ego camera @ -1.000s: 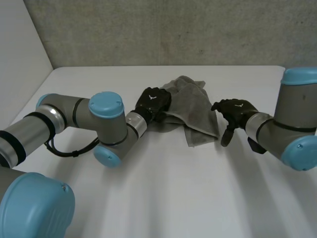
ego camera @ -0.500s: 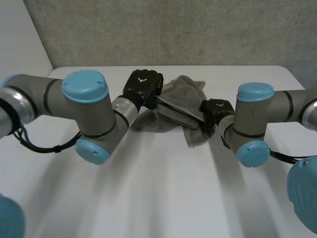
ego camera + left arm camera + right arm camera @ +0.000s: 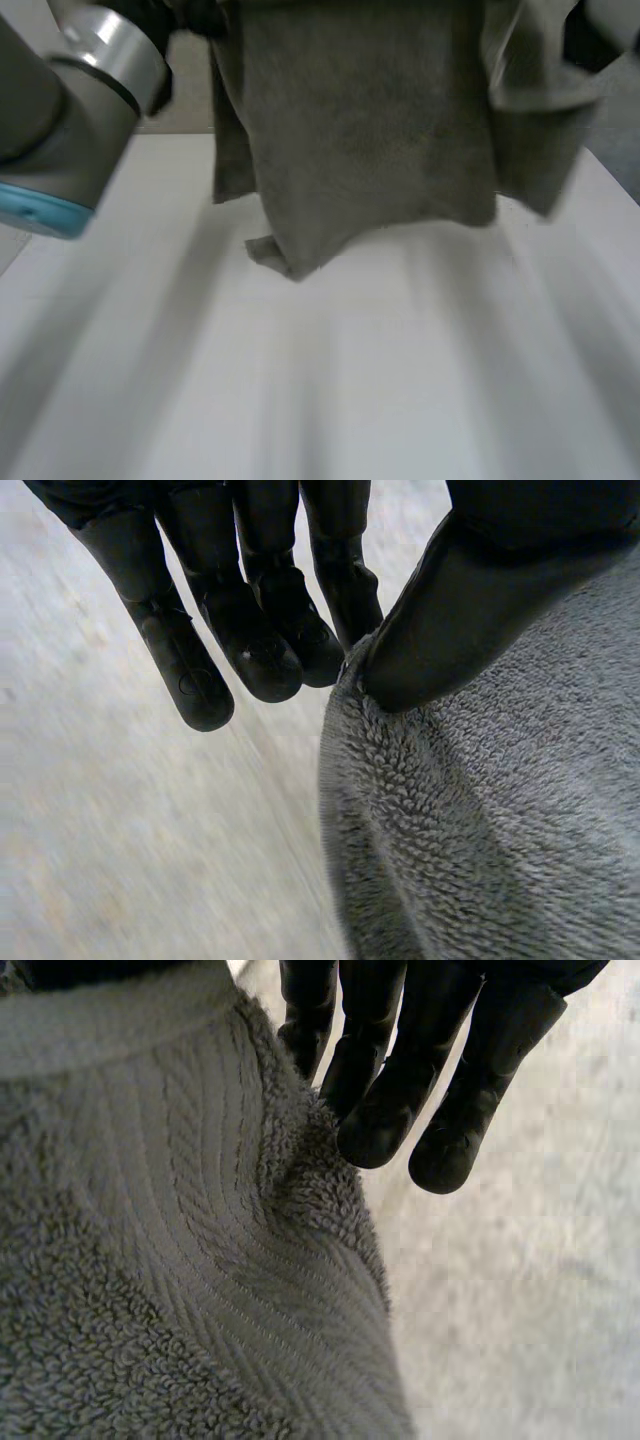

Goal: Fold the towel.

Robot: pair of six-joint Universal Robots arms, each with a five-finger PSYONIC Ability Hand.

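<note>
The grey towel hangs in the air, spread wide between both hands, its lower edge just above the white table. My left hand grips its upper left part. In the left wrist view the thumb pinches the towel's edge against the fingers. My right hand holds the upper right part. In the right wrist view the towel's hem runs between the thumb and the fingers.
The left arm reaches up at the near left. A grey wall stands behind the table.
Both hands closed on the crumpled towel on the table and lifted it high. It now hangs spread out between them.
</note>
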